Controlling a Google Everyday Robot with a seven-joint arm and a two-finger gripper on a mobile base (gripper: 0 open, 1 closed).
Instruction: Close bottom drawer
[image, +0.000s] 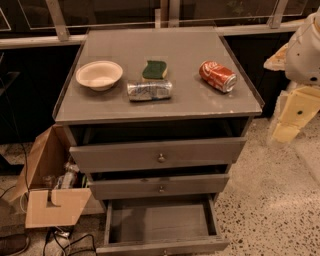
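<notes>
The grey cabinet has three drawers. The bottom drawer is pulled far out at the lower edge of the camera view, and its inside is empty. Its brass knob is cut off by the frame's edge. The middle drawer and the top drawer stick out a little. My gripper, cream and white, hangs at the far right beside the cabinet, well higher than the top drawer, apart from all drawers.
On the cabinet top lie a white bowl, a green sponge, a crushed silver can and a red cola can. An open cardboard box with clutter and cables stands left of the cabinet. Speckled floor lies to the right.
</notes>
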